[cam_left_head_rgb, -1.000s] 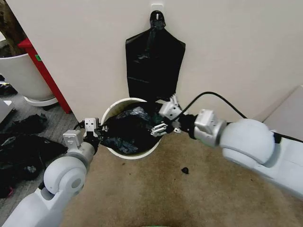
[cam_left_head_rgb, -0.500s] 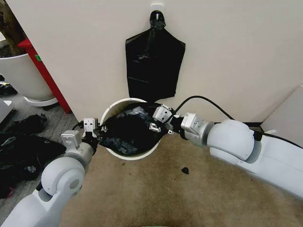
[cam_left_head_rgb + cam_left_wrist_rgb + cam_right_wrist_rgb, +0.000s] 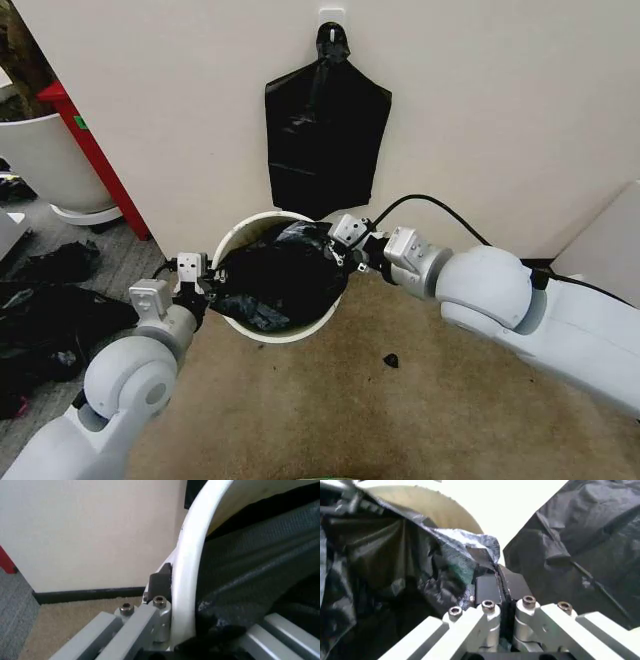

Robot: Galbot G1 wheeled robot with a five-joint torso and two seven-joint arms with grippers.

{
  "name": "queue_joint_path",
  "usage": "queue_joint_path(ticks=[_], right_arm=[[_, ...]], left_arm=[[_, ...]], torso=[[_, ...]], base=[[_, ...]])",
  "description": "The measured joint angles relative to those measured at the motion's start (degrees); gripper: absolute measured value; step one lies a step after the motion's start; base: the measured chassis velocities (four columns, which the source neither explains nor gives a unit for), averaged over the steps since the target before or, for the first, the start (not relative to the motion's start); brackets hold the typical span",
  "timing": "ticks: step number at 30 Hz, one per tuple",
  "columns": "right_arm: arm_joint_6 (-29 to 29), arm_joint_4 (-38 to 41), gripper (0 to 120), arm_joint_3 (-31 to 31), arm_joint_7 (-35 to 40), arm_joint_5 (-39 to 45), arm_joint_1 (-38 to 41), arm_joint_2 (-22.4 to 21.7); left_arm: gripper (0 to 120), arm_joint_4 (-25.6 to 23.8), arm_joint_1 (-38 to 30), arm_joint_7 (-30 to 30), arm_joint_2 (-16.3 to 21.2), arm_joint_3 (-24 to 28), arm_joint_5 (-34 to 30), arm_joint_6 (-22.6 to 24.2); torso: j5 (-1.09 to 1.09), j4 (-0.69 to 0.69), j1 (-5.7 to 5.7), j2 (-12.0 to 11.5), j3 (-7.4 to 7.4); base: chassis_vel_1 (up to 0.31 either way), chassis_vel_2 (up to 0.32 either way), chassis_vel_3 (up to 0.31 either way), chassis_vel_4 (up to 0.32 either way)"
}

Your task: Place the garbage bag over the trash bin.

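The trash bin (image 3: 246, 226), a small cream-white bucket, stands on the carpet against the wall. The glossy black garbage bag (image 3: 280, 282) lies stretched across its mouth. My left gripper (image 3: 204, 290) is at the bin's left rim. In the left wrist view one finger (image 3: 160, 580) presses the rim (image 3: 192, 551) from outside, and bunched bag (image 3: 250, 577) fills the inner side. My right gripper (image 3: 346, 248) is at the back right rim. Its pads are shut on a fold of the bag's edge (image 3: 485, 557), right beside the white rim (image 3: 485, 513).
A flat black bag (image 3: 325, 130) hangs from a wall hook just above the bin. A large white tub (image 3: 40, 160) and a red post (image 3: 95, 155) stand at the left, with dark bags (image 3: 50, 300) on the floor. A small black scrap (image 3: 390, 360) lies on the carpet.
My right gripper has moved from over the bin's inside back toward the right rear rim, and has just closed on the bag's edge. The bag now spreads wider. The left arm has barely moved.
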Motion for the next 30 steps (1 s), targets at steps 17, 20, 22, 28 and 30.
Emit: queue_joint_path(ticks=[17, 20, 22, 28, 30], right_arm=[[1.9, -8.0, 0, 0.4, -0.7, 3.4, 7.9, 3.8], [2.4, -9.8, 0, 0.3, -3.6, 2.8, 8.0, 3.2], [3.1, -11.2, 0, 0.3, -5.7, 2.4, 7.9, 2.2], [4.8, -14.3, 0, 1.1, -12.2, 1.2, 7.0, -0.2], [5.2, -14.8, 0, 1.6, -14.8, 1.0, 6.5, -1.0]], left_arm=[[1, -1.4, 5.9, 17.6, 0.3, -3.5, 10.5, -5.0], [1, -1.6, 6.0, 18.4, 0.4, -3.9, 10.8, -6.2], [1, -1.6, 6.0, 18.8, 0.4, -4.1, 10.8, -6.8], [1, -1.4, 6.7, 20.6, 0.1, -4.7, 11.4, -9.1], [1, -1.4, 6.8, 20.3, -0.2, -4.6, 11.2, -9.4]], torso=[[0.01, 0.01, 0.00, 0.0, 0.00], [0.01, 0.02, 0.00, 0.0, 0.00], [0.00, 0.02, 0.00, 0.0, 0.00], [0.02, 0.00, 0.00, 0.0, 0.00], [0.01, 0.01, 0.00, 0.0, 0.00]], base=[[0.000, 0.000, 0.000, 0.000], [0.000, 0.000, 0.000, 0.000], [0.000, 0.000, 0.000, 0.000], [0.000, 0.000, 0.000, 0.000], [0.000, 0.000, 0.000, 0.000]])
